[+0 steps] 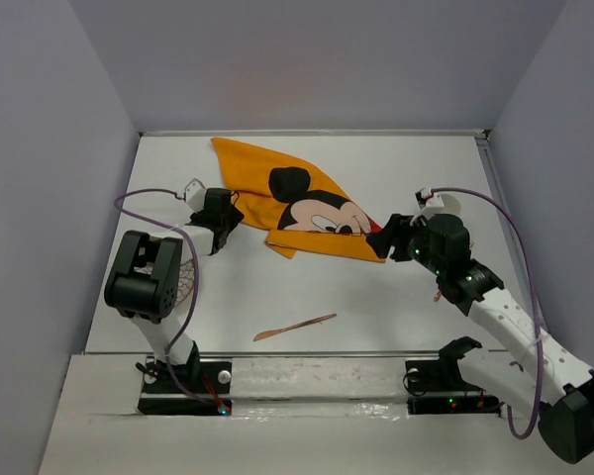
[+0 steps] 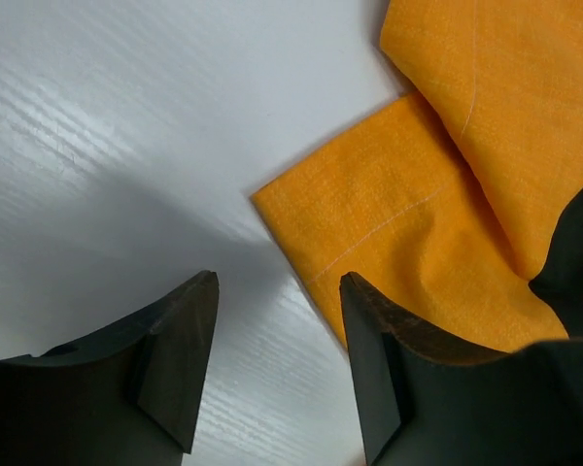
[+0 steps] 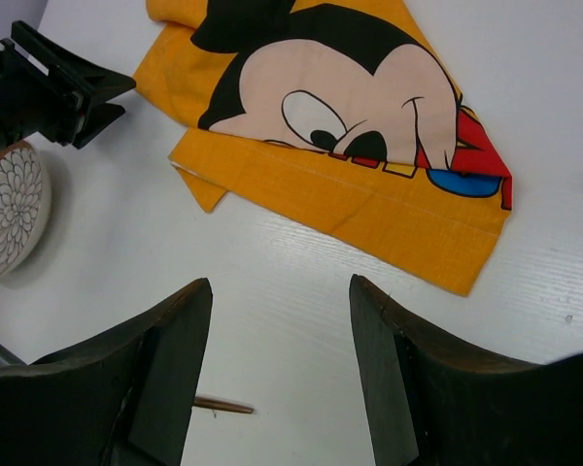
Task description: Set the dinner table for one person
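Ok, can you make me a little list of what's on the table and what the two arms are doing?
dinner table: white, flat
cloth: orange, Mickey Mouse picture, folded over, far middle
wooden utensil: thin, lying flat near the front edge
bowl: flower pattern inside, under the left arm
left end effector: open, holding nothing, beside the cloth's left edge
right end effector: open, holding nothing, near the cloth's right corner

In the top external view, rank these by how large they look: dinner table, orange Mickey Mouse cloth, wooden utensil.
1. dinner table, by far the largest
2. orange Mickey Mouse cloth
3. wooden utensil, a thin sliver and clearly the smallest
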Robot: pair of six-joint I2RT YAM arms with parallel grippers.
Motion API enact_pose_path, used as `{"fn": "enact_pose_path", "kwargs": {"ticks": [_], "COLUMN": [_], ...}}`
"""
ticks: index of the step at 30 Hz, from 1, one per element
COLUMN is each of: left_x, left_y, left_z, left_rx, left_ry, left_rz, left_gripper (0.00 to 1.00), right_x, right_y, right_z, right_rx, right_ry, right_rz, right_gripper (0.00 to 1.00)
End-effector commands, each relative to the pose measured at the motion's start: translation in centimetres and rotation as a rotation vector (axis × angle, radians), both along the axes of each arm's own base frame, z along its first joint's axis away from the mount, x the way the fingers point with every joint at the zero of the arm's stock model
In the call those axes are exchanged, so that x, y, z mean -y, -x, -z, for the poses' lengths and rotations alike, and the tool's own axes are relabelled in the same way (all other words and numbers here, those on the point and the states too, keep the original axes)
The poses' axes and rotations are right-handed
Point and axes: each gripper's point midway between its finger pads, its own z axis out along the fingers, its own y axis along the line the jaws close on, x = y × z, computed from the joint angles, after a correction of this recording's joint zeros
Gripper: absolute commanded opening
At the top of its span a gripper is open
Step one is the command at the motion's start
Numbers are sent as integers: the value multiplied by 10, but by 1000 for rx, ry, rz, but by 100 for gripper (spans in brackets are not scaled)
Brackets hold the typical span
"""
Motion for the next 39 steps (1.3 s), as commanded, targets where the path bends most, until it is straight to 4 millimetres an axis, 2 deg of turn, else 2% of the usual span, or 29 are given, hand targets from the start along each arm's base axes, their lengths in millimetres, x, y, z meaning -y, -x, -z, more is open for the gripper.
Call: {"fn": "enact_pose_path", "kwargs": {"ticks": [1, 3, 9, 15, 20, 22, 24, 27, 30, 32, 33, 35, 36, 37, 39], "left_x": [-10, -10, -12, -13, -12, -9, -5, -9, -14, -16, -15, -13, -12, -12, -8], "left_y": [-13, -17, -26, -34, -39, -43, -49, -52, -51, -50, -50, -50, -51, -50, -49], "left_z": [-3, -6, -4, -1, -2, -7, -18, -43, -89, -103, -108, -118, -119, -122, -124], "left_rx": [-5, 3, -30, -52, -42, -25, 18, 63, 164, 197, 208, 222, 222, 228, 240], "left_ry": [-66, -65, -103, -131, -142, -147, -162, -212, -234, -235, -233, -233, -232, -228, -209], "left_rz": [-40, -47, -46, -42, -35, -8, 44, 66, 54, 49, 54, 65, 69, 71, 83], "left_gripper": [60, 59, 43, 35, 14, 0, 0, 0, 0, 0, 0, 0, 0, 0, 0], "right_x": [-2, -3, -5, -5, -6, -3, 5, 23, 29, 31, 32, 41, 45, 44, 47], "right_y": [0, 1, 1, 0, -2, -4, -10, -21, -29, -39, -43, -52, -59, -61, -66], "right_z": [-12, -12, -17, -17, -3, 3, 16, 42, 66, 69, 81, 87, 88, 100, 107], "right_rx": [55, 56, 60, 60, 25, 14, -8, -50, -116, -134, -166, -174, -179, -210, -230], "right_ry": [-34, -36, -48, -59, -49, -36, 0, 88, 140, 146, 174, 216, 222, 246, 271], "right_rz": [3, -3, -11, -7, -1, 20, 74, 176, 226, 259, 270, 331, 350, 343, 351], "right_gripper": [64, 64, 64, 64, 69, 70, 71, 71, 68, 63, 62, 54, 53, 52, 52]}}
